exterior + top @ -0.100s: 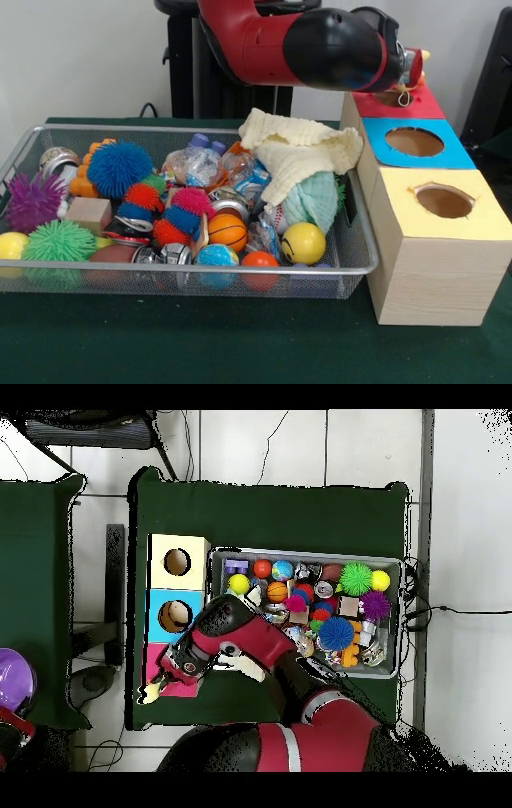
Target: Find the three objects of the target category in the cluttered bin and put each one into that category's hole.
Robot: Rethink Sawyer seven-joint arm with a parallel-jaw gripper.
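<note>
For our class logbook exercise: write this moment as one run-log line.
arm: over red hole box | gripper: state unclear, small yellowish item at its tip | wire bin: cluttered | blue box, yellow box: nothing seen in holes

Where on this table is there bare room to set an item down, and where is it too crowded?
Free: the green cloth in front of the wire bin, and in the overhead view the broad strip beyond the bin and boxes. Crowded: the bin, packed with balls, cans and a cream cloth; the arm hangs over the red box.
</note>
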